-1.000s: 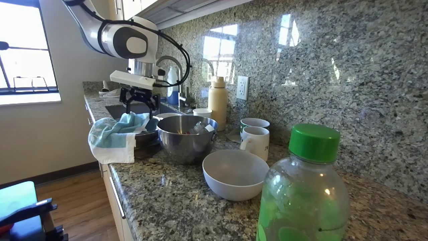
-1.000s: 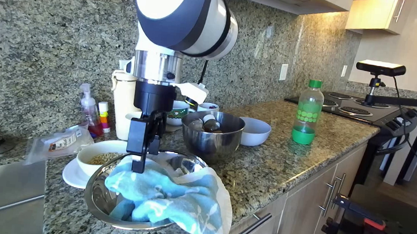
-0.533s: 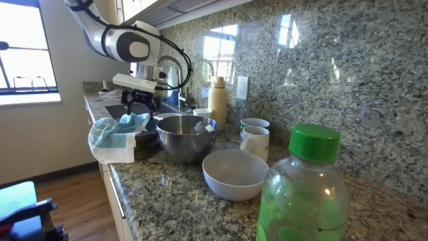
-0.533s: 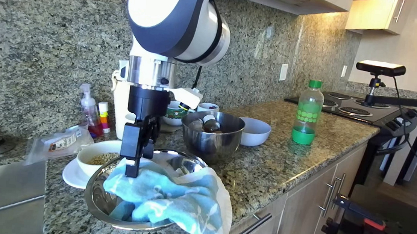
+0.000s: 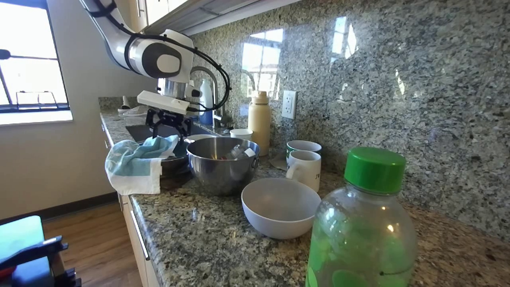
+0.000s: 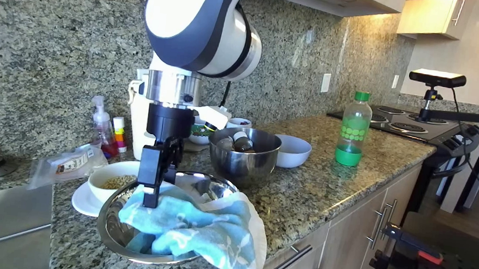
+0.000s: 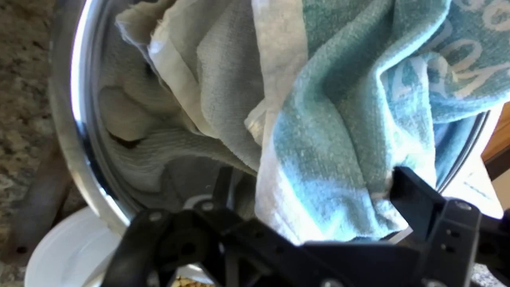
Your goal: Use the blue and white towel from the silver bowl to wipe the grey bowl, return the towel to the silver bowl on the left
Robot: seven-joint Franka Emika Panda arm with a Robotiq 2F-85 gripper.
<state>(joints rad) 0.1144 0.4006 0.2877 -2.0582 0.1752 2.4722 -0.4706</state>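
Stone, speckled and glossy, tops your desk [image 6: 329,194]. By its left edge, in an exterior view, you have a smooth white bowl [image 6: 98,188] of pale grains [image 6: 119,182]. Next comes the mirror-bright, wide-rimmed silver bowl [image 6: 115,221], near the front left corner; your blue and white towel [image 6: 196,226] lies crumpled in it, soft woven cloth draping over the rim toward the front edge. Your gripper [image 7: 312,181] points down there, jaws spread, a towel fold between them. Then a deep steel bowl [image 6: 241,167] holds jumbled small items [image 6: 241,142]. Just beside it sits the matte, rounded grey bowl [image 6: 296,154]. Toward the right edge stands an upright clear bottle [image 6: 352,133], green at cap and base, dotted around the middle.
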